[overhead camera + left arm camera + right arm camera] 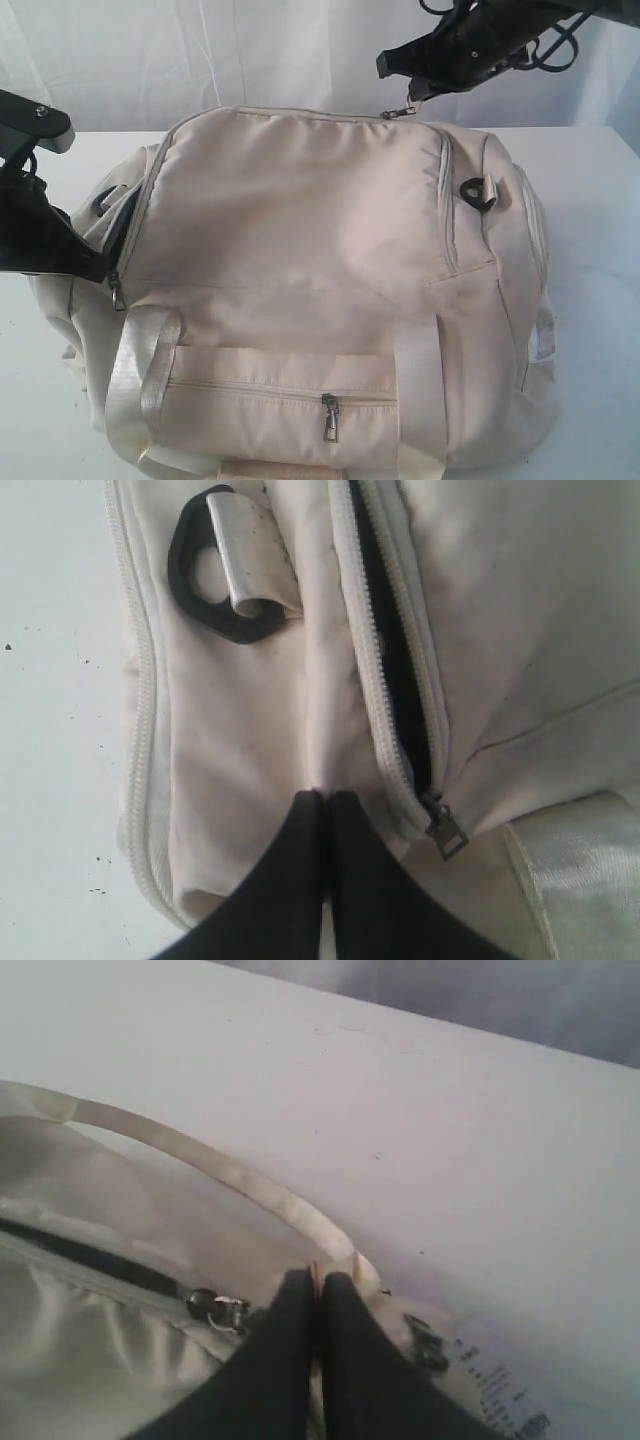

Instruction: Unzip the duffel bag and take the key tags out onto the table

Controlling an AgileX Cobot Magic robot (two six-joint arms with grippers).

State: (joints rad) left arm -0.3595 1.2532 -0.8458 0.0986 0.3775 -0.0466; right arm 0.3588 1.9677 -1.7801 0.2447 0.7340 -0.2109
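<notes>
Bag [300, 230] lies across the middle of the table [600, 200], its left-end zip [365, 670] partly open on dark lining. Left gripper [322, 800] is closed, tips together against the fabric just beside that zip's slider [446, 831]. Right gripper [316, 1282], over the bag's far edge, is closed too, tips at the metal pull [215, 1308] of the zip there; whether it pinches anything I cannot tell.

The duffel bag [300, 230] is matt cream woven cloth, faintly soiled, with glossy satin webbing straps [135, 370]. Its zip pulls [329, 418] are dull silvery metal, and the zip teeth [370, 680] look like pale plastic. The D-ring [232, 628] is matt black, plastic by its look. The desk [600, 300] is smooth white, lightly speckled. The left end effector [322, 798] and right end effector [318, 1278] are smooth matt black.
</notes>
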